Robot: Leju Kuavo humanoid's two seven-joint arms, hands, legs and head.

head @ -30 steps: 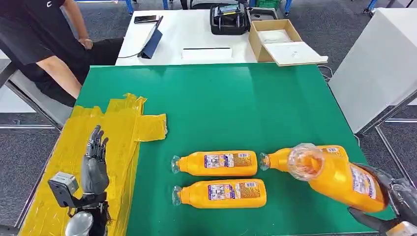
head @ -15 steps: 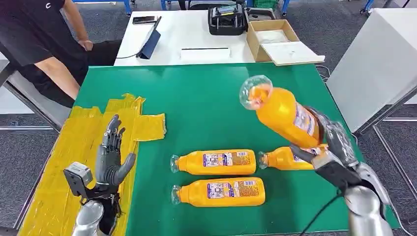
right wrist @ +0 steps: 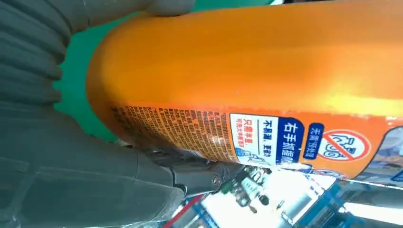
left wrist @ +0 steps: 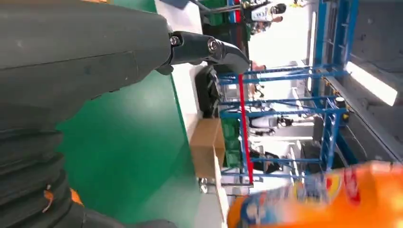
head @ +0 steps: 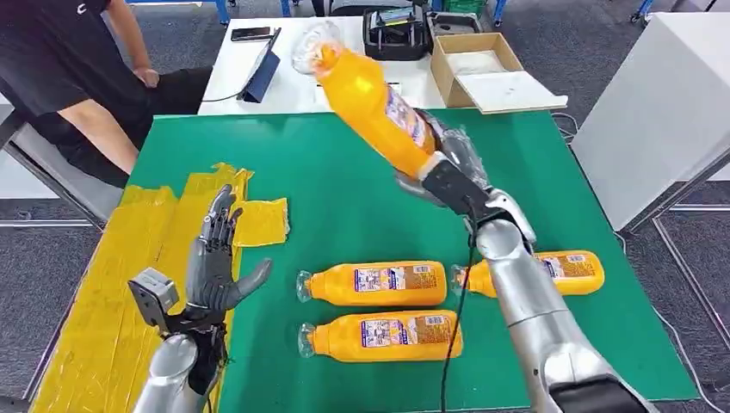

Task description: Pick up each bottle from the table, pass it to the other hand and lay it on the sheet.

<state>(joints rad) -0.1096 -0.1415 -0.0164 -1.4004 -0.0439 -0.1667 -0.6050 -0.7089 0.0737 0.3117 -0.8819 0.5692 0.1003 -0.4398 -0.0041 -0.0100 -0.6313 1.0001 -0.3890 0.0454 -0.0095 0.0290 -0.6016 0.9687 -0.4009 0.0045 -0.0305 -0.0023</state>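
Note:
My right hand (head: 452,169) grips an orange bottle (head: 370,99) by its lower body and holds it high over the middle of the green table (head: 361,172), its clear cap tilted up and to the left. The right wrist view shows the same orange bottle (right wrist: 266,71) close up, with the fingers (right wrist: 190,175) wrapped under it. My left hand (head: 213,262) is raised with fingers spread and holds nothing, at the edge of the yellow sheet (head: 129,258). Three more orange bottles lie on their sides: one (head: 374,284), one (head: 383,337) and one (head: 564,271) partly behind my right arm.
A person in a black shirt (head: 60,69) sits at the table's far left corner. Behind the green table is a white table (head: 284,77) with a tablet, a black case (head: 398,34) and an open cardboard box (head: 482,64). A white cabinet (head: 663,112) stands at the right.
My right hand has swung the bottle up and to the left, from the right side to above the table's middle. My left hand has risen and moved a little to the right.

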